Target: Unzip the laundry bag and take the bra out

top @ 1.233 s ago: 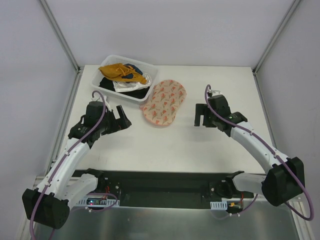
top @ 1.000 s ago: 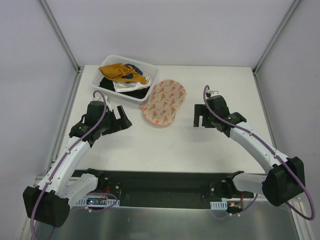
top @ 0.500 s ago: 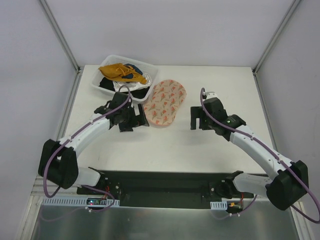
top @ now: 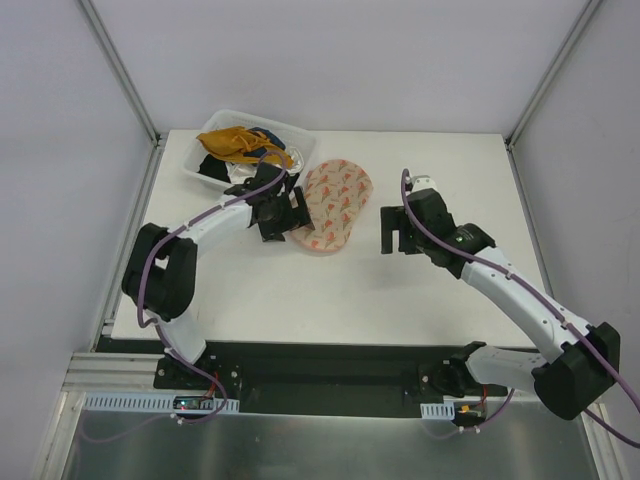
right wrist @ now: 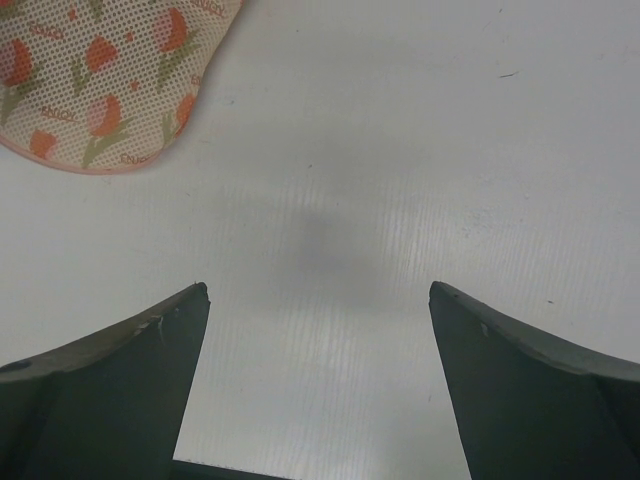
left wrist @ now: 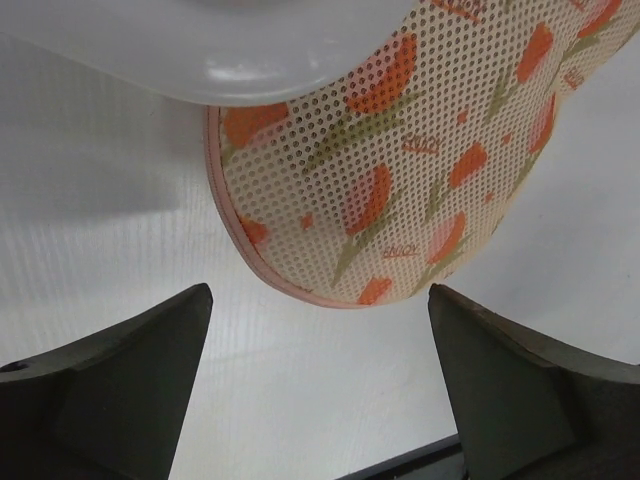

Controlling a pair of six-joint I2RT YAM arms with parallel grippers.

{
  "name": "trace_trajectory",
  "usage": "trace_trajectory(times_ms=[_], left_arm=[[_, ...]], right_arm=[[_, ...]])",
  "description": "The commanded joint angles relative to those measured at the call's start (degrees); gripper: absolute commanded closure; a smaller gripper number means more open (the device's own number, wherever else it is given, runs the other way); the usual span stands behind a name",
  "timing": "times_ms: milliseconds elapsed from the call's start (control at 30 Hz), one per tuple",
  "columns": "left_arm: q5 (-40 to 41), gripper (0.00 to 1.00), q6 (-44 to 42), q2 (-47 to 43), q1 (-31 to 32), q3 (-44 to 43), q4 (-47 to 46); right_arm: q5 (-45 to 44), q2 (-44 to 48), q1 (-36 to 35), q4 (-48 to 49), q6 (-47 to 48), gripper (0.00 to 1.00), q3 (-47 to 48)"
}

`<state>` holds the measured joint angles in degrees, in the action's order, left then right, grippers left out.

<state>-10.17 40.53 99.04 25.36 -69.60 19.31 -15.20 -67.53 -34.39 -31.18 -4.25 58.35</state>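
Observation:
The laundry bag [top: 330,205] lies closed on the white table, a pale pink mesh pouch with orange-red prints. It also shows in the left wrist view [left wrist: 400,160] and at the top left of the right wrist view [right wrist: 100,80]. My left gripper [top: 290,212] is open and empty, just left of the bag's near end, its jaws standing wide just short of the bag's rim [left wrist: 320,292]. My right gripper [top: 392,232] is open and empty over bare table, to the right of the bag. The bra is hidden.
A clear plastic bin [top: 212,130] holds a mustard-yellow garment [top: 240,142] with white and black clothes, at the back left beside the bag. Its rim shows in the left wrist view [left wrist: 230,60]. Grey walls with metal frame posts enclose the table.
My left gripper has swung from the table's left side forward and right to the bag's near left edge. My right gripper has shifted slightly left toward the bag.

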Motion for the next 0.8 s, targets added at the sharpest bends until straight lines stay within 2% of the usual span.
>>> trace_trajectory(times_ms=[0,133,167,233,267,300,333,500,767], left_arm=[[4.3,0.11,1.7,1.8,1.3,-1.2,-0.2],[4.0,0.13,2.2,6.2,1.8,-2.6,-2.9],[4.5,0.24,1.8,6.9,2.0,-2.9,-3.6],[5.2,0.40,1.0,9.7,2.1,-4.8,-4.8],[4.9,0.57,0.6,10.7,2.3,-5.4,-4.8],[4.7,0.86,0.3,10.8,2.5,-6.0,-4.9],[4.5,1.00,-0.2,10.6,2.8,-6.2,-4.9],[2.5,1.00,-2.3,5.5,7.0,-3.8,-4.8],[-0.6,1.00,0.2,-4.6,15.2,6.9,-4.7]], right_arm=[[-3.3,-0.8,-0.3,-1.3,2.2,0.04,3.3],[-3.6,0.5,-0.2,-0.9,1.8,0.04,1.3],[-3.4,0.8,-0.2,0.0,1.8,0.04,0.7],[-2.7,1.2,-0.2,0.5,1.3,0.04,-0.5],[-2.5,1.1,-0.3,0.6,1.1,0.04,-0.7],[-2.3,1.0,-0.2,0.6,1.0,0.04,-0.5],[-2.0,0.7,-0.3,0.6,0.7,0.04,-0.3],[-3.3,0.6,0.5,0.6,-1.3,0.04,0.2],[-3.1,3.8,6.3,-3.0,-3.0,0.04,1.1]])
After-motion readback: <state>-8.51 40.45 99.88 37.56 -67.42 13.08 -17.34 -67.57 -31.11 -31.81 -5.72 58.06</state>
